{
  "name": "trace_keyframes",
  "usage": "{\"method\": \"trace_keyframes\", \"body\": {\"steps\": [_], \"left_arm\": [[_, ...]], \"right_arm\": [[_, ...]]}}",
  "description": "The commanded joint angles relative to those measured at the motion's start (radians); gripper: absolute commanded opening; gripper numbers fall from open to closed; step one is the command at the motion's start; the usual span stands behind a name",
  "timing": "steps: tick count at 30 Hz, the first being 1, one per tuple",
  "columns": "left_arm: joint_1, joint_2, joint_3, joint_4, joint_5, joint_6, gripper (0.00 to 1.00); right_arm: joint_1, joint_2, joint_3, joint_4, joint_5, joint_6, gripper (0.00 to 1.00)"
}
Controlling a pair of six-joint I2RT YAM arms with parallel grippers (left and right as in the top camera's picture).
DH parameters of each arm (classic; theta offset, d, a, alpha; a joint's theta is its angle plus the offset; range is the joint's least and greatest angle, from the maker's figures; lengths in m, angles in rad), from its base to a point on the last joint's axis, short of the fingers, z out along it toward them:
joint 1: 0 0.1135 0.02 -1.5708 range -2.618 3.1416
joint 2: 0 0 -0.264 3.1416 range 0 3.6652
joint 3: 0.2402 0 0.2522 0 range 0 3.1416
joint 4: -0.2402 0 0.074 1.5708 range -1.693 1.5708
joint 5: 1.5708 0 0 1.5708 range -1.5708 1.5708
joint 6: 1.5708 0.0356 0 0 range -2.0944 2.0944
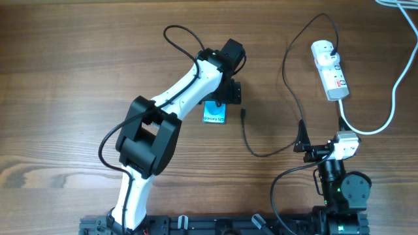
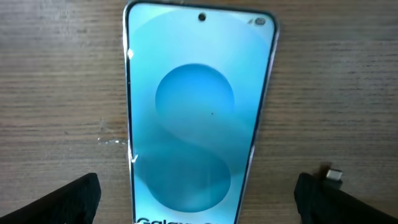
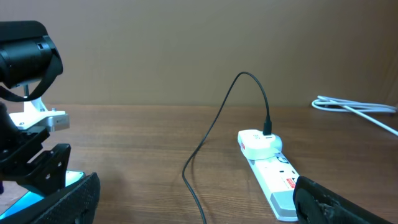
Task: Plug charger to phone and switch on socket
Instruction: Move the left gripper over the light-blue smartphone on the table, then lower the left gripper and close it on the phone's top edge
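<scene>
The phone (image 1: 213, 116) lies flat on the wooden table with its cyan screen up; it fills the left wrist view (image 2: 199, 106). My left gripper (image 1: 223, 98) hovers over it, open (image 2: 199, 208), one finger on each side and apart from its edges. The charger (image 1: 287, 98) is a thin black cable running from a white adapter in the socket (image 1: 330, 70) to its plug tip (image 1: 242, 113), which lies right of the phone (image 2: 334, 175). My right gripper (image 1: 303, 140) is open and empty (image 3: 196, 199), facing the socket (image 3: 277, 177) and cable (image 3: 208, 140).
The socket's thick white lead (image 1: 392, 98) curves along the table's right side toward the back right corner. The left arm (image 1: 176, 91) stretches diagonally from the front left to the middle and shows at the left of the right wrist view (image 3: 25, 124).
</scene>
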Motion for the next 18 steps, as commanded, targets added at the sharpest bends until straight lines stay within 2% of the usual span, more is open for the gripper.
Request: {"method": "trace_keyframes", "body": {"steps": [1,6,18], "left_arm": [[0.006,0.016,0.018,0.026,-0.025,0.020,1.00],[0.006,0.023,0.016,0.031,-0.119,0.020,1.00],[0.006,0.030,-0.062,0.113,-0.061,0.023,1.00]], "right_arm": [[0.005,-0.005,-0.001,0.003,0.010,-0.012,1.00],[0.005,-0.005,-0.001,0.003,0.010,-0.012,1.00],[0.005,-0.005,-0.001,0.003,0.010,-0.012,1.00]]}}
